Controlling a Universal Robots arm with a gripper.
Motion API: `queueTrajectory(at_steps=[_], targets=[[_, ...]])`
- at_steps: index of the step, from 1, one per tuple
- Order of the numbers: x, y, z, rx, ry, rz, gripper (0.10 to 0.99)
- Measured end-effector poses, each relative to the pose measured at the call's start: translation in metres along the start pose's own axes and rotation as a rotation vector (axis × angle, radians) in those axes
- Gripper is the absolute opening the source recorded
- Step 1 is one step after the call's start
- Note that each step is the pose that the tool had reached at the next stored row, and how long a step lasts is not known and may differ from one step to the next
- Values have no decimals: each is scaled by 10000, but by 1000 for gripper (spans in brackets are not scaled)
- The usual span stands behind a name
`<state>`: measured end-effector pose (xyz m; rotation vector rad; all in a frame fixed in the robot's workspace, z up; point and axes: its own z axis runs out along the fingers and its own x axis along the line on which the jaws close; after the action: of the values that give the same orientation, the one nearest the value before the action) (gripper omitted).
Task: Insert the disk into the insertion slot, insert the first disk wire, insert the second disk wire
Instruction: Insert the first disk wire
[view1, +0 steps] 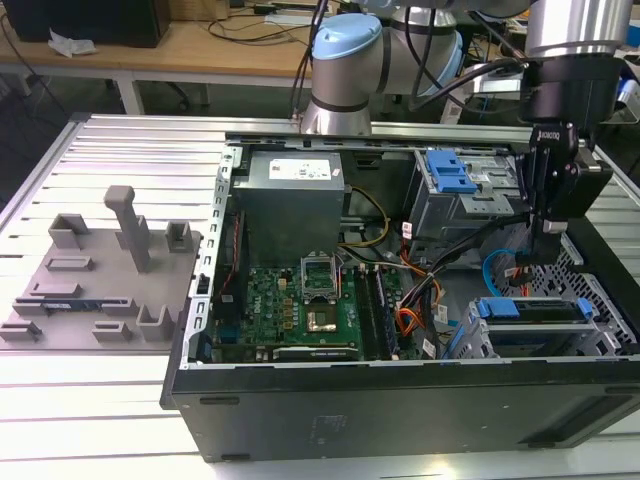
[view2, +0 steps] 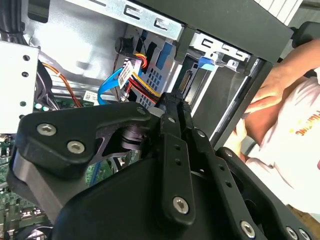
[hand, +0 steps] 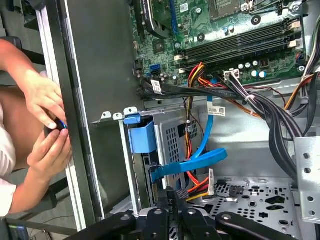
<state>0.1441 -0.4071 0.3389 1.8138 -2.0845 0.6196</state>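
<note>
Already the disk (view1: 535, 318) sits in the insertion slot (view1: 603, 296); your gripper (hand: 170, 196) looks clamped on the first disk wire (hand: 199, 187), whose plug needs squaring to its port.

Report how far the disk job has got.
Done, it seems: the disk sits in the insertion slot. In hand: the gripper is shut on the plug of the first disk wire, beside the disk. Left: that plug is not yet seated, and the second disk wire curves loose.

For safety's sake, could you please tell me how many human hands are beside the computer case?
2: one hand and the other hand, fingertips together, outside the case wall in the first wrist view. Others may be hidden.
</note>
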Motion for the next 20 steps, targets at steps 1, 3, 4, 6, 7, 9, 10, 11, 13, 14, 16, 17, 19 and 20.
queueTrajectory(at_steps=[1,3,4,6,7,9,10,11,13,14,16,17,19,20], targets=[[-1,0,1,0,-1,0,165],[-1,0,2,-1,-3,0,165],[-2,0,2,0,-3,0,165],[-3,1,4,-1,-4,0,165],[-4,1,6,-1,-5,0,165],[-11,2,18,2,-5,0,165],[-15,3,24,6,-5,2,165],[-18,4,29,7,-5,3,165],[-45,-23,37,-31,2,-17,165],[-53,-77,40,-101,10,-60,165],[-62,-131,43,-221,24,-132,165],[-64,-143,44,-311,34,-184,165],[-65,-152,44,-489,56,-274,165],[-66,-154,45,-567,58,-311,165]])
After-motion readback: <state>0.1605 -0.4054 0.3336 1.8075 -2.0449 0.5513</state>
